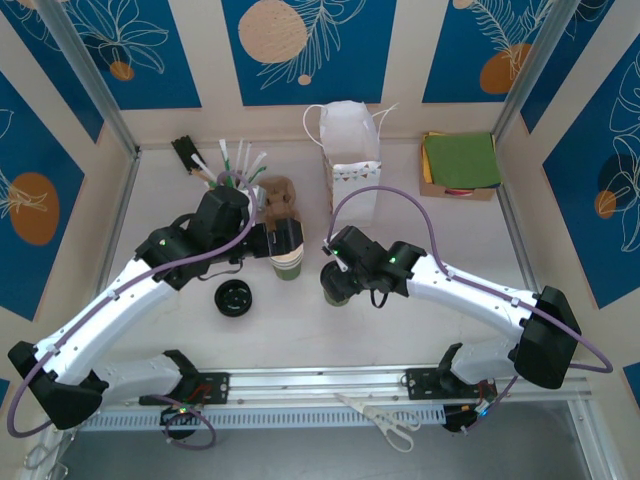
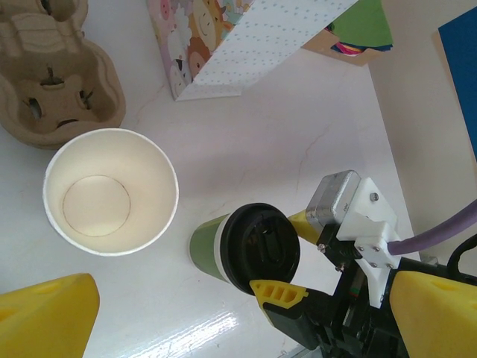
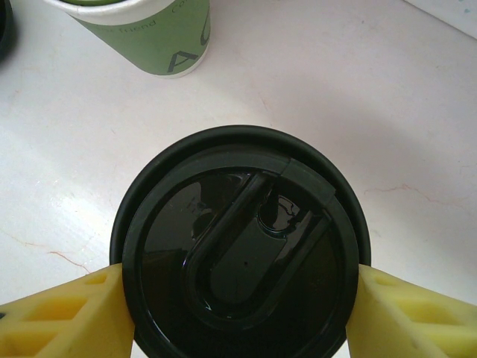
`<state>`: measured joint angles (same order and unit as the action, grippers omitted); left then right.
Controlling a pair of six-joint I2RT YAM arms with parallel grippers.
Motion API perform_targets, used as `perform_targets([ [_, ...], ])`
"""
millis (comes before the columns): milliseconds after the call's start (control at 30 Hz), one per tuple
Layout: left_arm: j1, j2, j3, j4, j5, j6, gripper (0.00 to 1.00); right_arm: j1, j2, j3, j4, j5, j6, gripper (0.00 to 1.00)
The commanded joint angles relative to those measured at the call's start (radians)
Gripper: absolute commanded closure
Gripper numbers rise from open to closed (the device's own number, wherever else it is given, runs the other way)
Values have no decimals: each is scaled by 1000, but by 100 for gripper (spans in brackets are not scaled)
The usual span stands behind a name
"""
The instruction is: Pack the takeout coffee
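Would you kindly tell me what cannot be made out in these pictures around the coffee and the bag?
Coffee cup contents: right wrist view, the black lid covers them.
White bag inside: top view, too small and pale to see into; left wrist view, cut off by the top edge.
Lettering on the lidless green cup: right wrist view, cut off by the top edge.

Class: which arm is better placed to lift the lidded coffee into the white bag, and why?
Right. The right gripper has a finger on each side of the lidded coffee, close to the white bag. The left gripper stands open near a lidless cup.
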<state>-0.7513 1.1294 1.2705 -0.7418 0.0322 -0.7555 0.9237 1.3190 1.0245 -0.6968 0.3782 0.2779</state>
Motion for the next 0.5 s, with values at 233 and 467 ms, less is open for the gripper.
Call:
perform_targets([
  [233,-12,-3,21,-21,13,15,0,17,14,-17,-10,-2,8,34],
  [467,-12,-6,17,-20,14,13,0,18,16,-17,-13,3,8,32],
])
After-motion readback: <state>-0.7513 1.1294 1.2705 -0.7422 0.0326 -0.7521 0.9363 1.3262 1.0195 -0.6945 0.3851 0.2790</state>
